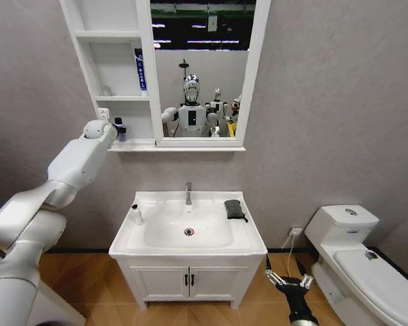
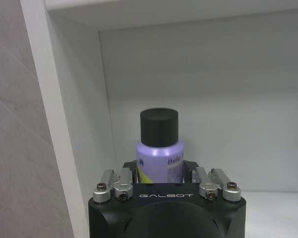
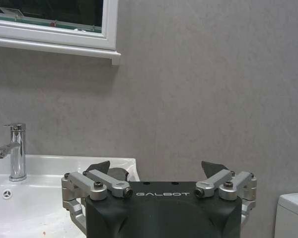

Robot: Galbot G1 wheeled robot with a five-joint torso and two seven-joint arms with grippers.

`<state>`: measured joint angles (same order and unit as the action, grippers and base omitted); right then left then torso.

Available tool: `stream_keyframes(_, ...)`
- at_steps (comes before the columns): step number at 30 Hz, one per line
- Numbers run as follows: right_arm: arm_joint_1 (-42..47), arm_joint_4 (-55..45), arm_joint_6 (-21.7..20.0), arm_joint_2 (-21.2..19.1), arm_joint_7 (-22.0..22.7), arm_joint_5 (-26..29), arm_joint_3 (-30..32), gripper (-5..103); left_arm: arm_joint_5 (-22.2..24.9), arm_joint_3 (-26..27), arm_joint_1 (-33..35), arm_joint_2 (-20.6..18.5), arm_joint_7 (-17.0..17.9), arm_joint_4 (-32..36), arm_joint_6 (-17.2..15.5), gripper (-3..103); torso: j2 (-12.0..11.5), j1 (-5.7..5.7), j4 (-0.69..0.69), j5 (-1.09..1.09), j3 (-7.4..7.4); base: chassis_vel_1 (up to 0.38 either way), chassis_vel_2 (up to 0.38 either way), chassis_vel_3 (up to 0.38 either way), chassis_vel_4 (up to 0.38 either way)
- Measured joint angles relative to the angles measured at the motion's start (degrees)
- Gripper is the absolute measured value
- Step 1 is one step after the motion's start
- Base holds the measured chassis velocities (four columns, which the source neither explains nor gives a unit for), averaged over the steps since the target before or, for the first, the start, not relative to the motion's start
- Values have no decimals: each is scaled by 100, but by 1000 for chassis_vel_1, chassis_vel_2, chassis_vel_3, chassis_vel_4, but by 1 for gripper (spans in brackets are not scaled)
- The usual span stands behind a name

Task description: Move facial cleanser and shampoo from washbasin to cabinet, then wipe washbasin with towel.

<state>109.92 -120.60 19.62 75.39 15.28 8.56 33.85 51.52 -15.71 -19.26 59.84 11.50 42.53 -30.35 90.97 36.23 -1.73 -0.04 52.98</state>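
- Left gripper (image 2: 160, 184) is opening around a purple bottle (image 2: 159, 157) with a black cap, upright inside the lowest compartment of the cabinet (image 1: 107, 88), at upper left of the head view. Whether the bottle's base rests on the shelf cannot be told.
- Risk: if the base is not yet down, letting go would drop it; the bottle is tall and narrow and could topple off the open front.
- Risk: the bottle sits near the compartment's side wall; a skewed retreat could knock a finger against the wall or drag the bottle out.
- A blue tube (image 1: 141, 68) stands in the middle compartment (apart from the gripper, unlikely to be disturbed).
- Right gripper (image 1: 286, 278) hangs low at lower right of the head view, fingers spread, holding nothing.
- Washbasin (image 1: 144, 238), centre frame: a small white bottle (image 1: 136, 214) stands on its left rim, so moving is judged unfinished; the towel (image 1: 235, 209) lies folded on the right rim, beside the tap (image 1: 188, 193).
- Surfaces: glossy white ceramic and painted shelving, likely slippery.
- Room: grey textured wall, wood floor, toilet (image 1: 353, 261) at lower right, vanity (image 1: 189, 278) under the basin.
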Motion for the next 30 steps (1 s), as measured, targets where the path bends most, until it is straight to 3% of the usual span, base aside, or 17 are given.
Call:
stream_keyframes(5,17,-27,1,2,62,5,12,100,112,62,147,-154,7,316,13,68,0,1,-1,1,0,0,0,0,0)
stream_keyframes(6,17,-27,1,2,62,5,12,100,112,62,147,-154,7,316,13,68,0,1,-1,1,0,0,0,0,0)
stream_keyframes(8,33,-48,5,7,63,-7,15,100,303,167,373,-387,69,804,-8,84,0,1,-1,1,0,0,0,0,0)
stream_keyframes(12,41,-87,6,12,64,-19,8,100,458,353,648,-684,236,1368,-109,89,0,1,-2,1,0,0,0,0,0)
stream_keyframes(13,46,-125,5,14,65,-25,5,100,624,554,951,-1009,372,1922,-197,97,0,1,-3,0,0,0,0,0,0)
stream_keyframes(15,68,-158,4,13,70,-26,14,100,814,881,1471,-1569,499,2753,-242,99,0,2,0,1,0,0,0,0,0)
stream_keyframes(16,68,-158,4,13,70,-26,14,100,814,881,1471,-1569,499,2753,-242,99,0,2,0,1,0,0,0,0,0)
stream_keyframes(17,83,-169,4,12,70,-29,23,100,893,1141,1954,-1927,530,3387,-208,100,0,-1,7,-2,-1,0,0,0,0)
stream_keyframes(18,96,-182,4,12,71,-35,27,100,919,1403,2395,-2213,474,3891,-42,100,0,0,5,-5,-1,0,0,0,0)
stream_keyframes(20,100,-190,3,15,71,-42,26,100,943,1646,2837,-2444,326,4283,157,100,1,-1,3,3,-1,0,0,0,0)
stream_keyframes(22,102,-209,-7,35,73,-82,0,100,802,2087,3998,-2910,-379,4922,825,100,1,-2,3,-4,-1,0,0,0,0)
stream_keyframes(23,102,-209,-7,35,73,-82,0,100,802,2087,3998,-2910,-379,4922,825,100,1,-2,3,-4,-1,0,0,0,0)
stream_keyframes(24,106,-232,-16,52,74,-102,-22,100,621,2257,4546,-3061,-596,5107,1149,100,1,-1,1,-3,-1,0,0,0,0)
stream_keyframes(25,110,-247,-25,64,74,-116,-39,100,472,2448,5105,-3117,-714,5241,1412,100,1,-2,1,4,-1,0,0,0,0)
stream_keyframes(26,110,-247,-25,64,74,-116,-39,100,472,2448,5105,-3117,-714,5241,1412,100,1,-2,1,4,-1,0,0,0,0)
stream_keyframes(27,115,-254,-30,71,75,-131,-46,100,356,2644,5547,-3098,-749,5328,1609,100,1,-1,1,2,-1,0,0,0,0)
stream_keyframes(30,128,-264,-31,92,75,-148,-47,100,-51,3138,6640,-2813,-761,5460,2015,100,1,0,-1,2,0,0,0,0,0)
